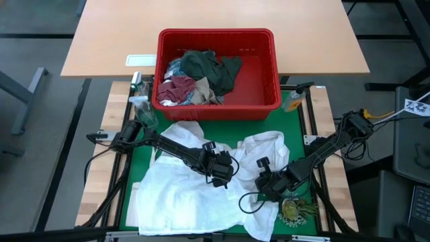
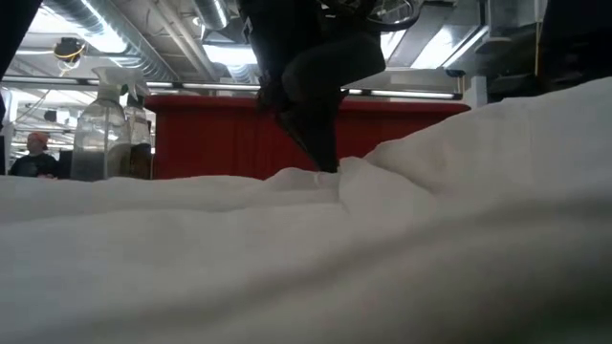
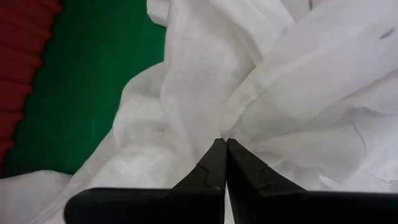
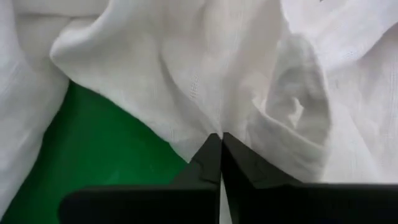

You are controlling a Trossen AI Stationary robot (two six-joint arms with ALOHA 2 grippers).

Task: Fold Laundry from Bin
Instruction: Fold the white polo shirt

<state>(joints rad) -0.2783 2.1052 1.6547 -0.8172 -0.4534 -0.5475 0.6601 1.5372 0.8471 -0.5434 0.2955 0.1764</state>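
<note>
White garment [image 1: 181, 185] pinched in both closed jaws, spread on green mat [image 1: 295, 134].

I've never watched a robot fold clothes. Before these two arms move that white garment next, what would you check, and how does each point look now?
1. Left gripper shut on the white garment: ok, fingertips pinch a fold.
2. Right gripper shut on the same cloth: ok, pinching an edge.
3. Garment fully out of the red bin: ok, it lies on the green mat.
4. Garment spread flat: not ok, bunched and wrinkled.
5. Other laundry out of the way: ok, it sits in the bin.
</note>
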